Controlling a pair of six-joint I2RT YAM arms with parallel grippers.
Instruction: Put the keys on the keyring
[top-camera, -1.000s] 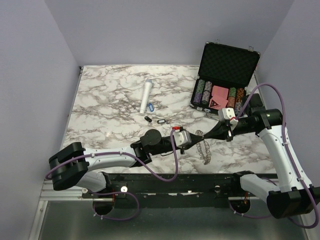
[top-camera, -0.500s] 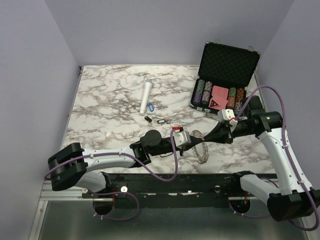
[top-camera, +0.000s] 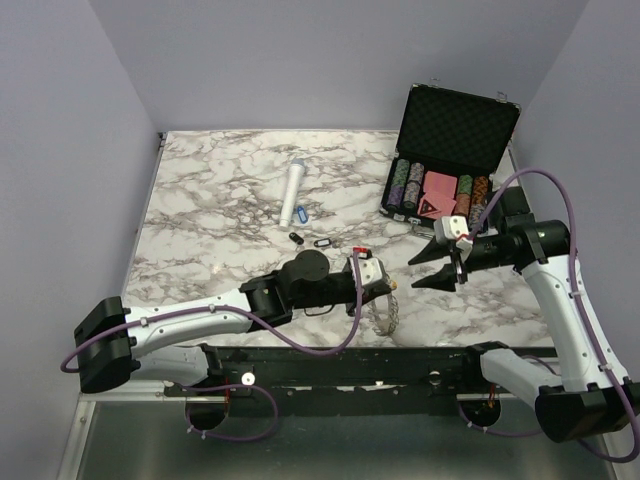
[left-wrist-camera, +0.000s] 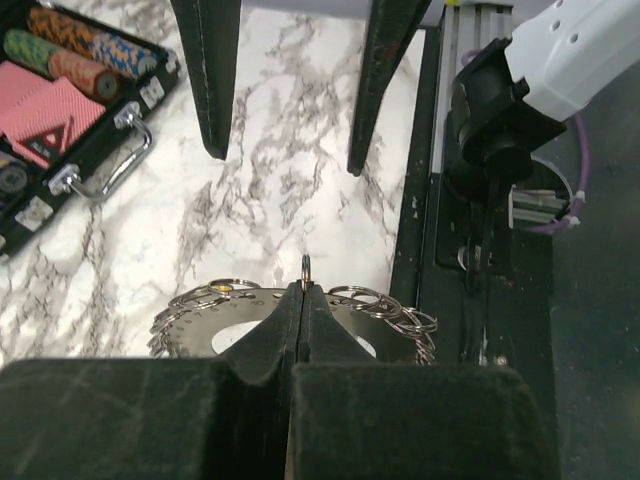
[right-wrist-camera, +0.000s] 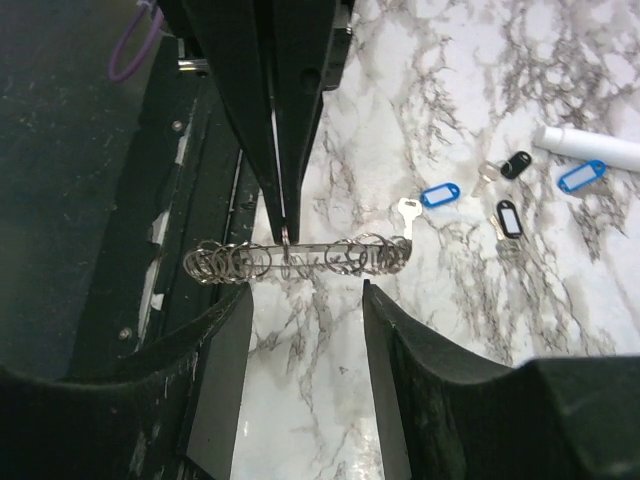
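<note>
The keyring (top-camera: 384, 312) is a silvery disc fringed with small split rings. It hangs on edge near the table's front edge. My left gripper (top-camera: 388, 291) is shut on one of its small rings (left-wrist-camera: 304, 266), with the disc (left-wrist-camera: 200, 322) below the fingers. In the right wrist view the keyring (right-wrist-camera: 330, 254) shows edge-on beneath the left fingers (right-wrist-camera: 283, 120). My right gripper (top-camera: 427, 269) stands open just right of it, touching nothing, jaws (right-wrist-camera: 305, 300) half apart. Keys lie on the marble: a blue-tagged one (right-wrist-camera: 438, 193), black-tagged ones (right-wrist-camera: 508, 217) (right-wrist-camera: 516, 165) and another blue one (right-wrist-camera: 582, 176).
An open black case (top-camera: 455, 120) of poker chips and cards stands at the back right. A white cylinder (top-camera: 293, 190) lies mid-table beside the keys. The black frame rail (top-camera: 350, 360) runs along the near edge, close under the keyring.
My right gripper has opened and let go of the keyring. The left gripper has closed on the keyring and carried it toward the near edge.
</note>
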